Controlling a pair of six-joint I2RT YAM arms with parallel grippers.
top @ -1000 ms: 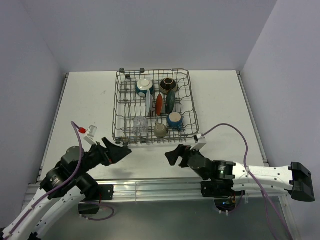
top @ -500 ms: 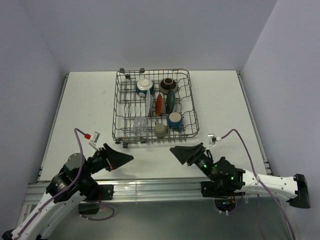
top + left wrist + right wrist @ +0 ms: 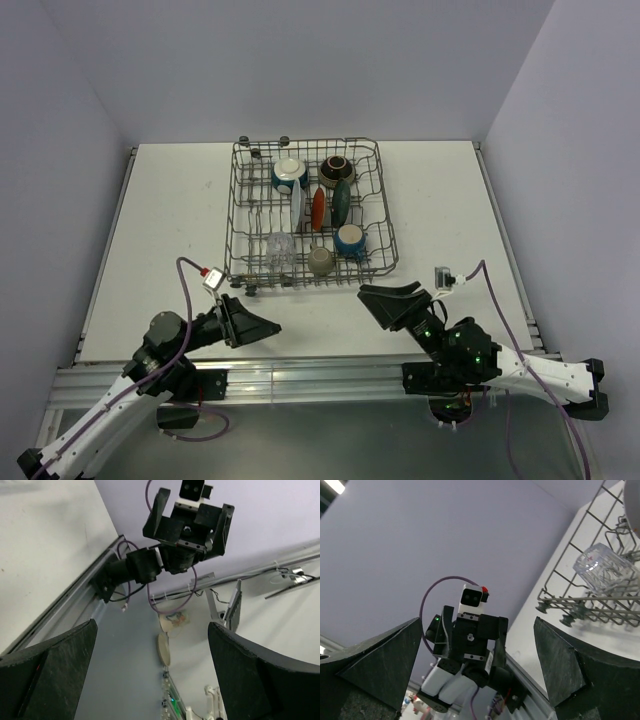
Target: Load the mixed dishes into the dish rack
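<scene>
A robotics lab bench: bare lilac walls [image 3: 300, 60] around a white table [image 3: 170, 200] on aluminium rails [image 3: 300, 378].

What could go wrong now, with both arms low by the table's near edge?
1. The left tool and right tool, both open and empty, point at each other; an inward move could make them collide.
2. The clear glass sits by the dish rack's near edge, so a low pass might knock it.

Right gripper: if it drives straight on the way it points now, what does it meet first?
Probably the left gripper, which faces it across the table. The dish rack sits off to one side of that line. Depth is hard to judge.
</scene>
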